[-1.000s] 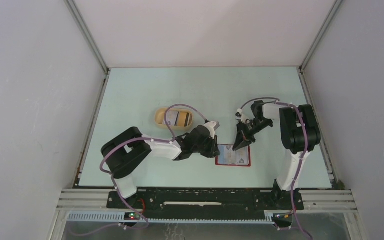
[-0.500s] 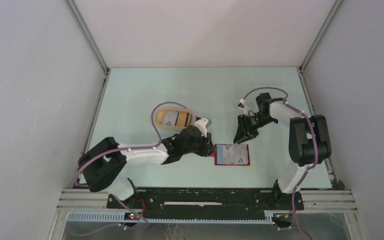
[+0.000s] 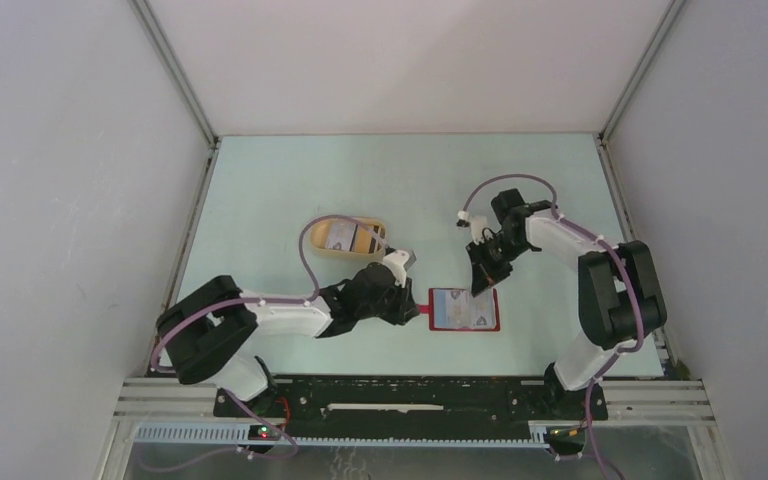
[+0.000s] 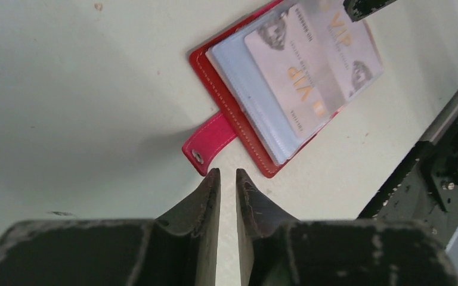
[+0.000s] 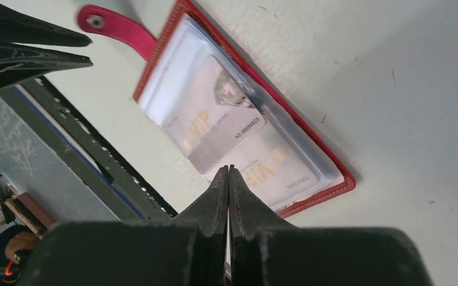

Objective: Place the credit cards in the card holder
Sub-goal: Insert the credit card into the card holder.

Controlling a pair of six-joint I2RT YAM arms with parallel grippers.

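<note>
1. Pale green table (image 3: 290, 190), enclosed by white walls (image 3: 60, 200). The card holder (image 3: 464, 309) lies open and flat on it, near the front edge and between the two arms. A tan dish (image 3: 316, 240) sits well to the far left of the holder and contains several credit cards (image 3: 352, 237).
2. Fingers of the left gripper (image 4: 225, 174) stand a narrow slit apart, with nothing between them. Their tips sit just short of the red snap strap (image 4: 209, 140), which projects from the holder's left edge. No contact is visible.
3. Fingers of the right gripper (image 5: 228, 170) are pressed together with no gap. The tips sit over the clear pockets (image 5: 173, 89) at the holder's far edge. Whether they touch the plastic cannot be determined.
4. View differences:
   - Only the top view shows the dish, both arms and the holder's place on the table.
   - The left wrist view shows the strap's metal snap, the stitched red border and a pale card marked VIP lying across the pockets.
   - The right wrist view shows two pale VIP cards. The skewed card (image 5: 214, 119) lies at an angle across the pocket. The lower card (image 5: 286, 167) lies squarer to the holder, directly ahead of the closed tips. The left fingers also appear at that view's upper-left corner, beside the strap.
5. The holder lies just to the right of the left tips and under the right tips.
</note>
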